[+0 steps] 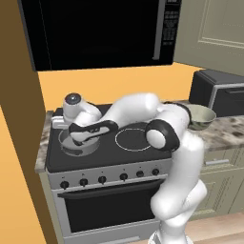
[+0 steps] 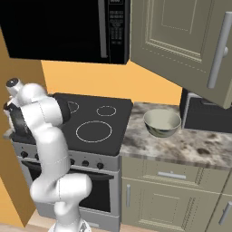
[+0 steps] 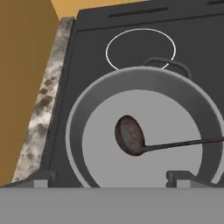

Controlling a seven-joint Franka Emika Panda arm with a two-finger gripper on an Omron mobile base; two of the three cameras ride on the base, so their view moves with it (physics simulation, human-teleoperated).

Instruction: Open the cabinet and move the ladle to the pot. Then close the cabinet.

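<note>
The ladle lies inside the pot. Its round brown bowl rests near the middle of the pot's flat grey bottom, and its thin handle runs out toward three o'clock, over the rim. It looks let go, lying there on its own, so this part of the job seems done.

The claw hangs right above the pot with its two dark tips spread wide, one at seven o'clock and one at five o'clock. Nothing is between them. It is likely spread that way because it has no need to pinch the ladle now.

The pot sits on the stove, at the front corner near the brown wall. A white ring for another burner shows at twelve o'clock from the pot.

Farther out, the cabinet door stands swung open, with its long silver handle facing the room. It needs shutting next. Below it, a pale bowl sits on the speckled counter.

The microwave buttons are too small to read. No words or brand names can be seen.
</note>
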